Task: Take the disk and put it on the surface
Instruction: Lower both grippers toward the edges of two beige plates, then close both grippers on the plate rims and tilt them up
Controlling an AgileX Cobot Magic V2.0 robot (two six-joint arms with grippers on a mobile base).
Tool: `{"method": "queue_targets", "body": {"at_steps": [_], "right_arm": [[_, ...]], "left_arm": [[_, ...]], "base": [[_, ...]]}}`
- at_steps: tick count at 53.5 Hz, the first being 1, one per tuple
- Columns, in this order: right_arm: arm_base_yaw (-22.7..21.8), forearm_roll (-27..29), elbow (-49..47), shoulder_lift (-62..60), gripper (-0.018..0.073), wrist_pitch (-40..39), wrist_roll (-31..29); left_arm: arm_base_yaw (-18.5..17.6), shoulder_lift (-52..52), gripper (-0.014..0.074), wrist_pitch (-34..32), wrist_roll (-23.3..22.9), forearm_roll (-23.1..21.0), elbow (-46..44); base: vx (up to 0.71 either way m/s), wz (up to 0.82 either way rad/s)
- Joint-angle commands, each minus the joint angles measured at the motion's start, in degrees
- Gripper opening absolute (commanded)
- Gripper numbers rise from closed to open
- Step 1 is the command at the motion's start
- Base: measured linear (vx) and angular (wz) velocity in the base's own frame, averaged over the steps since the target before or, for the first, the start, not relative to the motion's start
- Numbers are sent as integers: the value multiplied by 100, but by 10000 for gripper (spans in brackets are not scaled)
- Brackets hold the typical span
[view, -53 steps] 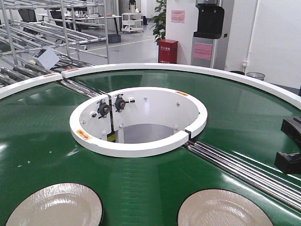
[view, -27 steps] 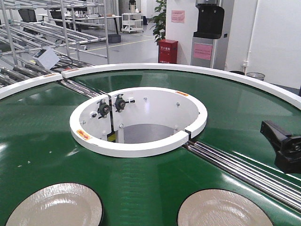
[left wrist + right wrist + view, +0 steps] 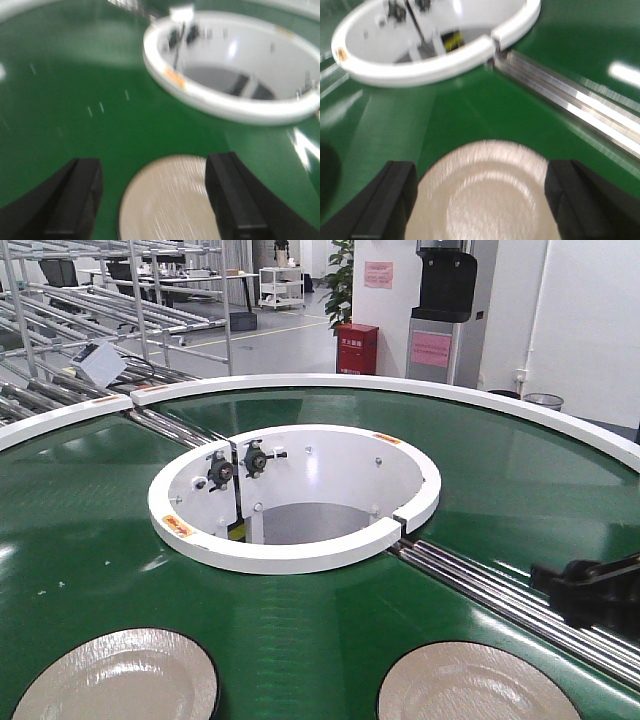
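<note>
Two pale silvery disks lie on the green conveyor belt [image 3: 90, 540], a left disk [image 3: 115, 680] and a right disk [image 3: 465, 685]. My left gripper [image 3: 155, 202] hangs open above the left disk [image 3: 170, 200], whose left part lies between its black fingers [image 3: 75, 200]. Open as well, my right gripper [image 3: 482, 200] straddles the right disk [image 3: 485, 195] from above. The front view shows the right gripper [image 3: 585, 592] as a black shape at the right edge. The belt's surface is in view.
A white ring wall [image 3: 290, 555] surrounds the round opening at the belt's middle. Steel roller bars [image 3: 520, 600] cross the belt from that ring toward the right. A white outer rim [image 3: 400, 385] bounds the far side, with metal racks [image 3: 150, 290] beyond.
In the front view my right gripper has swung leftward and lower, from the right edge toward the right disk. Both disks lie where they were.
</note>
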Motion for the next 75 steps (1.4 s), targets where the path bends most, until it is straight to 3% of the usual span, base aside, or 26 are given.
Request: {"method": "queue_targets", "body": {"at_steps": [1, 2, 8, 13, 16, 21, 29, 34, 42, 57, 75], "right_arm": [[-24, 915, -381, 308, 538, 207, -661], [-24, 996, -399, 375, 537, 283, -795], [-24, 2755, -444, 964, 536, 679, -2377], [-27, 3512, -444, 1233, 536, 849, -3072], [-92, 3724, -472, 1369, 536, 1088, -3334], [-452, 3800, -657, 1594, 536, 1930, -3429], [-1440, 4318, -861, 1767, 536, 2175, -3556], [-2054, 4758, -892, 1812, 536, 2231, -3726], [-2734, 5172, -892, 1877, 535, 2321, -3830], [-2818, 5343, -892, 1876, 529, 2418, -4043], [-2818, 5347, -892, 1876, 529, 2450, -4043]], "left_arm": [[-48, 502, 514, 39, 733, -1062, -201], [-48, 650, 510, 120, 885, -1332, -201], [-48, 1467, 493, 599, 2379, -3064, -201], [6, 1890, 492, 751, 3148, -3815, -201], [130, 2064, 492, 764, 3246, -3917, -201], [564, 2252, 492, 801, 3201, -3728, -201], [1516, 2514, 492, 881, 3189, -3193, -201], [1912, 2829, 492, 936, 3189, -3247, -201], [1957, 3495, 492, 1008, 3685, -3625, -201], [1952, 4269, 492, 1551, 5217, -5255, -201], [1843, 4344, 492, 1796, 5313, -5618, -201]], "base": [[0, 0], [0, 0], [0, 0], [0, 0], [0, 0], [0, 0], [0, 0], [0, 0], [0, 0], [0, 0], [0, 0]]}}
